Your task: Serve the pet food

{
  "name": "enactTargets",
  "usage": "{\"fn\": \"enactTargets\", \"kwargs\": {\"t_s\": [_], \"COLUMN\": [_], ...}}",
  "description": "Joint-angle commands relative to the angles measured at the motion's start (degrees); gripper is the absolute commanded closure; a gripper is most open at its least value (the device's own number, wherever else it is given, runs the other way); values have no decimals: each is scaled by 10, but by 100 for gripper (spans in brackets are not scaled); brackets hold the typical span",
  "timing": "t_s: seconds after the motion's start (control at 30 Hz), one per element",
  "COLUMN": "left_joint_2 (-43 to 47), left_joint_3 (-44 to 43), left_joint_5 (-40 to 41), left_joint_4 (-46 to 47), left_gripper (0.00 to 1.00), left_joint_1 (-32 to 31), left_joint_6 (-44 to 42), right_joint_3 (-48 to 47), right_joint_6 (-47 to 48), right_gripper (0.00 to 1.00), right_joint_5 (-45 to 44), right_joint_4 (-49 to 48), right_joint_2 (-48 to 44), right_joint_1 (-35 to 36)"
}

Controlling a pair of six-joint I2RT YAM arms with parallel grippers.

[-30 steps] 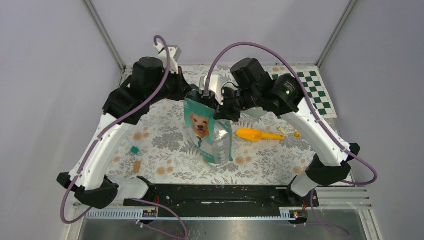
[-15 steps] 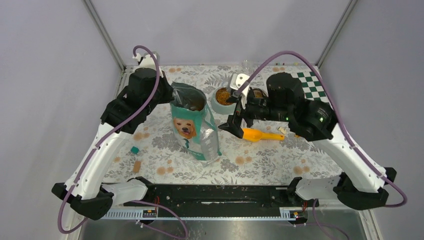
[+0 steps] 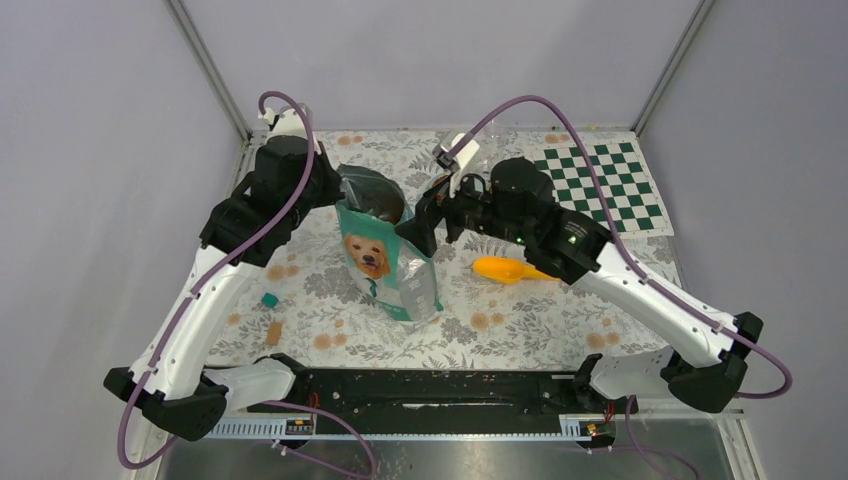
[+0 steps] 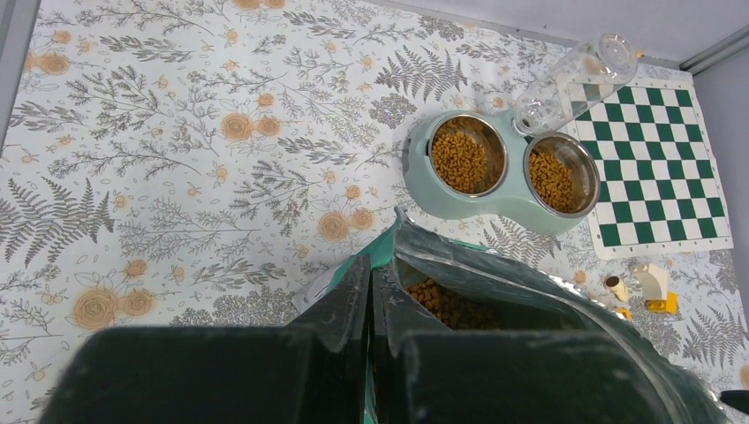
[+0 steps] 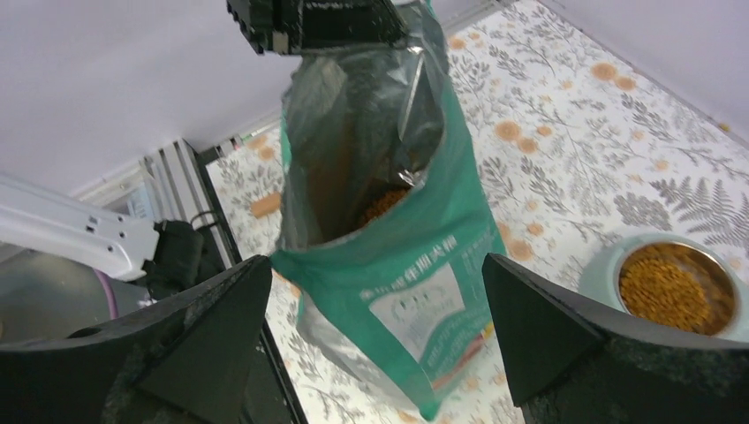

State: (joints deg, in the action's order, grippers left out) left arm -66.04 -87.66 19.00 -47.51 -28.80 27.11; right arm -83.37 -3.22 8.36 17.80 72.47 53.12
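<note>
Your left gripper (image 4: 369,336) pinched tight on bag (image 3: 385,262) rim — holds bag upright mid-worktop, mouth gaping for access. Right gripper (image 5: 377,265) spread wide, empty, facing bag's right side. Pet food (image 4: 452,306) inside bag — more fills twin bowl (image 4: 481,210) near far edge.

The bag (image 3: 385,255) stands upright near the middle of the table (image 3: 330,300), mouth upward, with pet food (image 4: 450,305) inside it. Behind it and to the right sits a double bowl (image 4: 495,201) with pet food in both cups. A bottle (image 4: 578,79) is set at the bowl's back edge between the cups. A checkered mat (image 3: 600,185) lies in the far right corner, just beside the bowl. The scoop (image 3: 505,268) lies right of the bag. Two small blocks (image 3: 269,299) lie left of the bag, one before the other.
</note>
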Motion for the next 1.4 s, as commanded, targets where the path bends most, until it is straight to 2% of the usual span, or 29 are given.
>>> {"fn": "enactTargets", "kwargs": {"t_s": [0.0, 0.27, 0.4, 0.47, 0.6, 0.8, 0.9, 1.03, 1.2, 1.23, 1.3, 1.37], "left_joint_2": [18, 15, 17, 19, 22, 31, 38, 45, 51, 53, 59, 67], "left_joint_3": [-47, -53, -53, -52, -47, -42, -38, -35, -31, -29, -20, -11], "left_joint_5": [75, 63, 61, 62, 62, 48, 34, 13, -26, -34, -48, -66], "left_joint_4": [86, 86, 86, 86, 85, 94, 101, 99, 96, 97, 107, 115], "left_gripper": [100, 100, 100, 100, 100, 100, 100, 100, 99, 90, 61, 51], "left_joint_1": [20, 26, 30, 31, 34, 41, 47, 50, 50, 50, 50, 51], "left_joint_6": [5, 7, 8, 9, 9, 3, -1, -2, -5, -11, -30, -57], "right_joint_3": [6, 38, 28, 20, 7, -7, -22, -60, -97, -97, -89, -76], "right_joint_6": [-26, -18, -23, -23, -20, 25, 57, 71, 108, 111, 112, 111], "right_gripper": [4, 15, 30, 47, 99, 100, 100, 100, 100, 100, 100, 100], "right_joint_5": [-43, -215, -276, -284, -286, -236, -169, -17, 76, 94, 129, 145], "right_joint_4": [-99, -131, -131, -135, -140, -105, -69, -3, 79, 88, 99, 106], "right_joint_2": [19, 40, 65, 75, 79, 35, 3, -21, -20, -20, -20, -21], "right_joint_1": [35, 102, 117, 118, 117, 115, 92, 22, -28, -36, -47, -55]}}
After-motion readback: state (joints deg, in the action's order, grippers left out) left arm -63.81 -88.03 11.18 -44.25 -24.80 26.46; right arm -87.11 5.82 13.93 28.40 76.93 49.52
